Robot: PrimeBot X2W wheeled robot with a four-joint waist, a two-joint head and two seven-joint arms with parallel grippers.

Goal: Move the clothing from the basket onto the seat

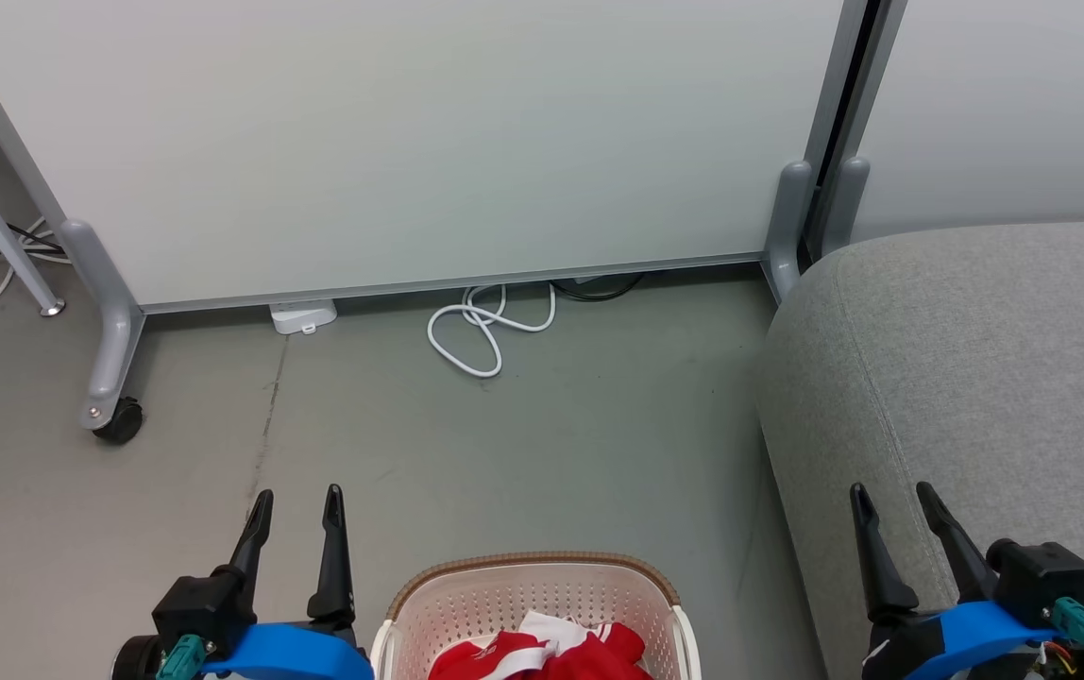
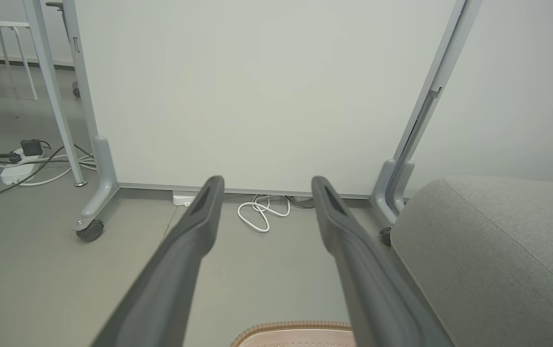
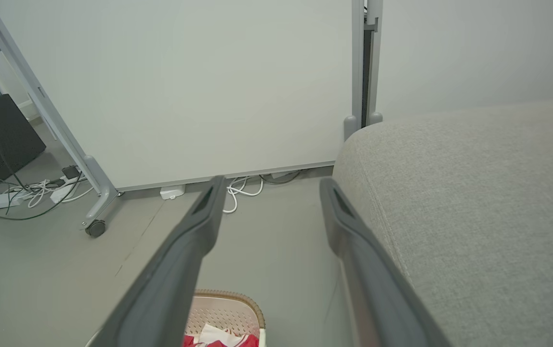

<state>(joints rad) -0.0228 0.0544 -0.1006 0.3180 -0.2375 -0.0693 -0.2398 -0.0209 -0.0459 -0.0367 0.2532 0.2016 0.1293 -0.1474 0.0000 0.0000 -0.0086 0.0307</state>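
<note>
The cream basket with a brown rim stands on the floor at the bottom middle of the head view, with red and white clothing inside. Its rim peeks in at the bottom of the left wrist view. The right wrist view catches the basket and a bit of the clothing. The grey seat rises on the right. My left gripper is open left of the basket, holding nothing. My right gripper is open over the seat's left edge, also holding nothing.
A white partition panel on grey wheeled feet stands ahead. A white cable loops on the floor under it, beside a small white box. More cables and a power strip lie at the far left.
</note>
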